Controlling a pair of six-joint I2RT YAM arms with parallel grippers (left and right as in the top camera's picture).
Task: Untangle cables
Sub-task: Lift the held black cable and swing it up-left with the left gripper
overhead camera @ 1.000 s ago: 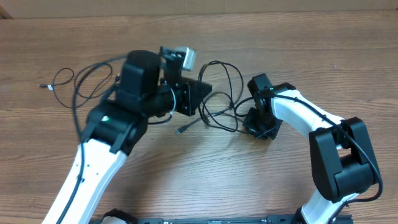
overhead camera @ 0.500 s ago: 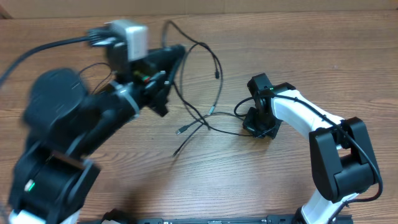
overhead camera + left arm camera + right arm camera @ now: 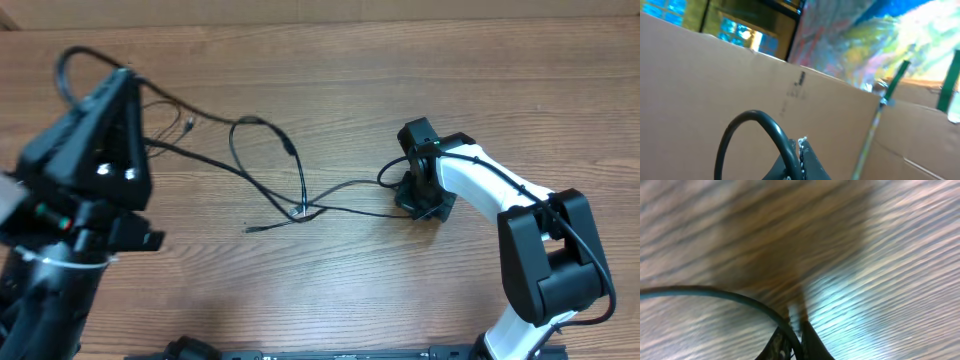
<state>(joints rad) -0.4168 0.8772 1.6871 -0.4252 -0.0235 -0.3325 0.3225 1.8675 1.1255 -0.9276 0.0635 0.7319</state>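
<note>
Cables (image 3: 302,210), count unclear, clamped by two tools, left tool (image 3: 124,75) and right tool (image 3: 408,193).

Thin black cables (image 3: 303,208) lie drawn out across the wooden table (image 3: 400,290) — strands cross at a small knot near the middle, 1 loop (image 3: 255,120) arching beyond it, 1 plug end (image 3: 249,230) lying loose lower-left.

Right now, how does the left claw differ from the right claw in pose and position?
The left claw hangs high above the table, close to the overhead camera; the right claw sits low, almost on the table. The left claw's camera looks at a cardboard wall, the right claw's camera at the table. Both are shut on the cables, which stretch between them.
</note>
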